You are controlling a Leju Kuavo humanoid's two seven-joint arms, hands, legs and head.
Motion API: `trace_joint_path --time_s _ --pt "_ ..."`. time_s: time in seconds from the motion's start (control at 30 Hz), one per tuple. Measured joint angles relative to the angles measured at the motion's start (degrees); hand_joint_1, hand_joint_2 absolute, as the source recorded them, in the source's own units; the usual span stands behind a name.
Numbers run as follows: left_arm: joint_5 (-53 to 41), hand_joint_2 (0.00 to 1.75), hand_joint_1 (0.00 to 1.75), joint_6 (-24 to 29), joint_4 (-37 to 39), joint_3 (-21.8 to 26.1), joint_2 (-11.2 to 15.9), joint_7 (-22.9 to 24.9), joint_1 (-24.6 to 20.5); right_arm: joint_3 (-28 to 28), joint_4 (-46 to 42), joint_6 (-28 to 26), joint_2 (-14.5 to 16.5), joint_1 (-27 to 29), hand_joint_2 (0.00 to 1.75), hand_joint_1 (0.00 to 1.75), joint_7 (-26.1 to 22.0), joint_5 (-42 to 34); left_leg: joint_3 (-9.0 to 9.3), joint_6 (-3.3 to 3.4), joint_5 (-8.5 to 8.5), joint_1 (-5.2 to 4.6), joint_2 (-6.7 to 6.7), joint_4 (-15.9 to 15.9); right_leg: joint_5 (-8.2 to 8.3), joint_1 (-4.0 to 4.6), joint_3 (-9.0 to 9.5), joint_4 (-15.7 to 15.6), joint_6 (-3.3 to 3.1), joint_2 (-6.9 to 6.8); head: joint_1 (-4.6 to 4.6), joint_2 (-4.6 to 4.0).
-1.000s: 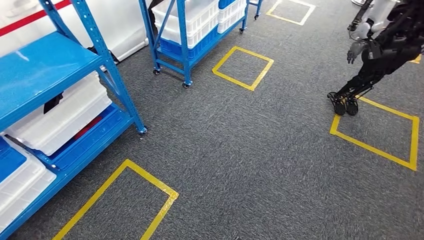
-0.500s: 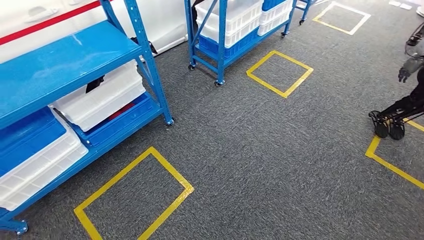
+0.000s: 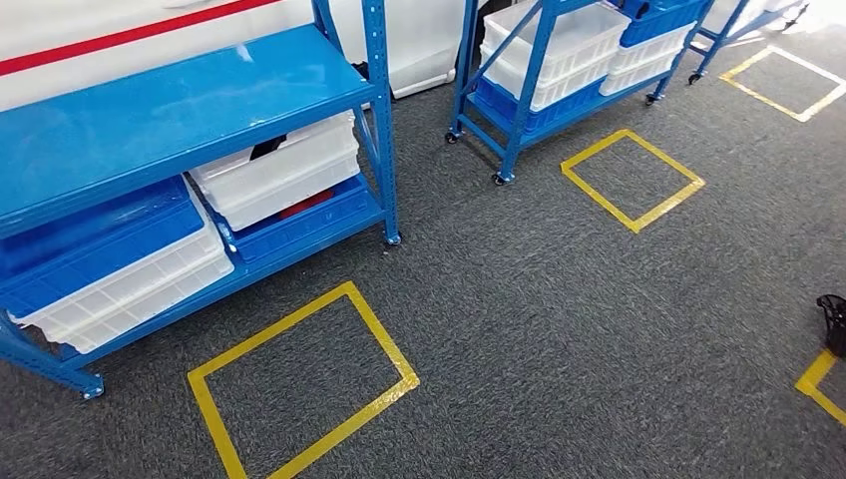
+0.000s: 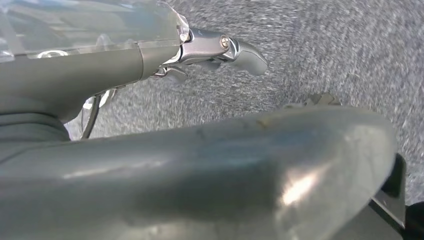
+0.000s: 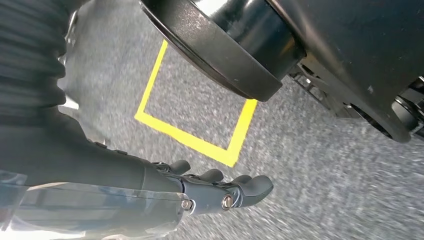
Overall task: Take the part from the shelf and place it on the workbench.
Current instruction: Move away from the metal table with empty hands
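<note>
- Whole view swung since the earlier pictures: camera turn, not things moving; near shelf point(image 3: 200, 95) now more central, other robot gone off the right edge except a dark bit at that edge.
- Near shelf: blue frame, bare blue top deck, white crates point(image 3: 284, 175) and blue crates point(image 3: 95, 235) on the lower levels.
- Something red point(image 3: 304, 207) peeks under a white crate on the bottom level; possibly the part, cannot tell. Part itself not identified in any crate.
- Second shelf point(image 3: 559, 70) farther back, on wheels, also stacked with white and blue crates.
- Yellow tape square point(image 3: 299, 384) on grey carpet just in front of near shelf; likely the standing spot.
- Left hand point(image 4: 220, 50) hangs over carpet, holds nothing visible; fingers mostly hidden, cannot tell if spread or curled.
- Right hand point(image 5: 220, 192) hangs over carpet, empty, fingers stretched out and loosely apart.
- Handling, judged only: part unseen, so weight and stiffness unknown; probably small and rigid, lying inside a crate, so reach in from above and grip across its narrowest firm section.
- Workbench not seen.
</note>
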Motion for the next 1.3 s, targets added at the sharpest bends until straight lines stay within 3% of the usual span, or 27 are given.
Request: trace_joint_path --time_s 0.03,0.1,0.17,0.2,0.23,0.27,0.3,0.33,0.4,0.47,0.5,0.57,0.63,0.7,0.77,0.83,0.9,0.97,1.0,1.07,1.13,1.2,1.27,1.3 --pt "0.23 0.00 0.00 0.02 0.00 0.00 -0.04 0.10 0.00 -0.02 0.00 0.05 0.00 0.03 1.75 0.00 0.02 0.03 0.20 -0.14 -0.09 0.06 -0.92 0.15 2.41 -0.06 1.07 -2.65 0.02 0.30 0.01 0.00" --pt "0.53 0.00 0.00 0.11 -0.02 0.01 -0.16 0.26 -0.07 -0.03 0.08 -0.03 0.04 0.28 1.75 0.00 0.07 0.11 0.09 -0.60 -0.22 0.13 -2.64 0.68 6.37 -0.36 3.46 -9.03 0.12 2.86 0.00 0.00" --pt "0.68 0.00 0.00 0.26 -0.08 0.02 -0.22 0.35 -0.21 -0.05 0.20 -0.13 0.11 0.42 1.75 0.00 0.08 0.15 -0.92 -1.25 0.09 0.13 -3.97 1.17 6.75 -0.56 4.43 -12.74 -0.32 5.38 -0.01 0.00" --pt "0.80 0.00 0.00 0.36 -0.10 0.02 -0.22 0.38 -0.18 -0.07 0.25 -0.15 0.16 0.38 1.75 0.00 0.08 0.16 -1.44 -1.63 0.37 0.11 -4.57 1.24 6.46 -0.50 4.39 -13.37 -0.78 5.63 -0.01 0.00" --pt "0.93 0.00 0.00 0.45 -0.13 0.02 -0.20 0.39 -0.04 -0.08 0.23 -0.16 0.24 0.35 1.75 0.00 0.08 0.19 -1.85 -1.97 0.64 0.13 -5.10 1.18 6.23 -0.55 4.49 -13.91 -1.38 5.07 -0.01 0.00" --pt "1.06 0.00 0.00 0.53 -0.13 0.02 -0.17 0.39 0.16 -0.09 0.22 -0.15 0.32 0.33 1.75 0.00 0.08 0.24 -2.11 -2.28 0.65 0.05 -4.72 1.28 6.40 -0.57 4.49 -14.04 -1.91 4.45 -0.02 0.00" --pt "1.19 0.00 0.00 0.58 -0.13 0.02 -0.15 0.39 0.32 -0.09 0.22 -0.14 0.39 0.35 1.75 0.00 0.09 0.30 -2.55 -2.59 0.17 -0.05 -3.47 2.04 6.58 -0.63 4.60 -14.26 -2.30 3.67 -0.01 0.00" --pt "1.26 0.00 0.00 0.61 -0.13 0.02 -0.13 0.39 0.36 -0.09 0.23 -0.13 0.45 0.42 1.75 0.00 0.10 0.36 -3.45 -2.88 -0.87 -0.10 -1.81 3.85 6.71 -0.67 4.70 -14.46 -2.65 2.78 -0.01 0.00" --pt "1.38 0.00 0.00 0.68 -0.13 0.02 -0.15 0.39 0.22 -0.10 0.25 -0.11 0.46 0.57 1.75 0.00 0.12 0.45 -6.74 -3.41 -4.19 0.07 1.18 10.77 6.66 -0.40 4.81 -14.55 -3.04 0.83 -0.01 0.00" --pt "1.49 0.00 0.00 0.82 -0.13 0.02 -0.15 0.39 0.24 -0.11 0.26 -0.09 0.46 0.66 1.75 0.00 0.13 0.51 -9.73 -3.67 -5.93 0.34 1.79 16.93 6.38 -0.18 4.98 -14.54 -3.19 -1.10 -0.02 0.00" --pt "1.53 0.00 0.00 0.90 -0.13 0.02 -0.15 0.39 0.36 -0.11 0.26 -0.08 0.46 0.68 1.75 0.00 0.14 0.54 -9.86 -3.64 -5.27 0.39 1.90 17.23 6.16 -0.11 5.20 -14.54 -3.20 -1.95 -0.02 0.00" --pt "1.58 0.00 0.00 1.08 -0.14 0.02 -0.13 0.39 0.54 -0.11 0.26 -0.10 0.46 0.75 1.75 0.00 0.16 0.60 -6.90 -3.02 -1.44 0.17 2.77 11.31 5.52 0.04 5.98 -14.55 -3.13 -3.48 -0.02 0.00" --pt "1.59 0.00 0.00 1.22 -0.21 0.02 -0.05 0.39 0.40 -0.11 0.27 -0.14 0.47 0.94 1.75 0.00 0.16 0.65 -3.32 -1.65 0.68 -0.71 5.54 4.58 4.81 0.26 6.57 -14.59 -2.81 -4.83 -0.01 0.00" --pt "1.63 0.00 0.00 1.26 -0.28 0.02 0.04 0.39 0.19 -0.11 0.28 -0.17 0.48 1.04 1.75 0.00 0.17 0.67 -2.24 -0.58 0.22 -1.52 6.96 2.30 4.43 0.43 6.72 -14.77 -2.34 -6.14 -0.02 0.00" --pt "1.67 0.00 0.00 1.23 -0.30 0.03 0.11 0.39 0.27 -0.11 0.27 -0.22 0.45 0.92 1.75 0.00 0.16 0.67 -1.97 -0.20 0.18 -1.38 5.68 1.36 4.08 0.55 7.26 -15.12 -1.84 -6.96 -0.02 0.00" --pt "1.66 0.00 0.00 1.15 -0.31 0.04 0.17 0.32 0.38 -0.16 0.26 -0.35 0.36 0.86 1.75 0.00 0.09 0.68 -1.19 0.08 0.37 -0.77 4.29 0.29 2.69 0.51 6.75 -13.04 -1.17 -4.48 -0.02 0.00" --pt "1.57 0.00 0.00 1.07 -0.31 0.04 0.18 0.15 0.22 -0.32 0.26 -0.30 0.23 0.69 1.75 0.00 -0.07 0.68 -0.71 0.26 0.47 -0.37 2.96 -0.24 -0.11 0.31 3.36 -6.29 -0.57 -1.06 -0.02 0.00" --pt "1.52 0.00 0.00 1.03 -0.31 0.04 0.19 -0.01 0.19 -0.59 0.26 0.10 0.10 0.38 1.75 0.00 -0.27 0.67 -0.43 0.25 0.36 -0.16 1.53 -0.24 -1.73 0.27 -0.08 0.30 -0.16 -0.14 -0.02 0.00" --pt "1.55 0.00 0.00 1.02 -0.31 0.04 0.20 -0.08 0.29 -0.71 0.26 0.29 0.06 0.29 1.75 0.00 -0.35 0.68 -0.18 0.17 0.26 -0.02 0.69 -0.20 -0.91 0.29 -0.44 1.01 0.00 -0.03 -0.01 0.00" --pt "1.65 0.00 0.00 0.96 -0.31 0.04 0.22 -0.26 0.48 -0.84 0.27 0.43 0.02 0.35 1.75 0.00 -0.40 0.76 0.30 -0.23 -0.01 0.32 -1.12 0.13 3.75 0.10 1.50 -3.69 0.34 0.58 -0.01 0.00" --pt "1.67 0.00 0.00 0.84 -0.31 0.04 0.31 -0.55 0.59 -0.93 0.34 0.27 0.04 0.60 1.75 0.00 -0.44 0.84 -0.13 -0.88 -0.08 0.47 -2.79 0.81 7.22 -0.47 3.60 -9.75 0.79 3.90 -0.01 0.00" --pt "1.69 0.00 0.00 0.78 -0.32 0.04 0.45 -0.88 0.72 -1.05 0.43 0.13 0.10 0.66 1.75 0.00 -0.55 0.84 -1.57 -1.59 0.45 0.38 -4.15 1.40 7.00 -0.81 3.93 -12.45 0.28 6.53 -0.02 0.00" --pt "1.73 0.00 0.00 0.85 -0.33 0.04 0.67 -1.18 1.08 -1.17 0.39 0.07 0.20 0.60 1.75 0.00 -0.72 0.84 -2.61 -2.19 1.01 0.39 -5.24 1.55 6.60 -0.80 3.88 -13.44 -0.89 5.62 -0.04 0.00" --pt "1.76 0.00 0.00 0.91 -0.33 0.04 0.78 -1.29 1.34 -1.22 0.35 0.05 0.25 0.62 1.75 0.00 -0.80 0.85 -2.93 -2.46 0.88 0.27 -4.59 1.91 6.75 -0.82 3.96 -13.56 -1.31 4.87 -0.05 0.00"
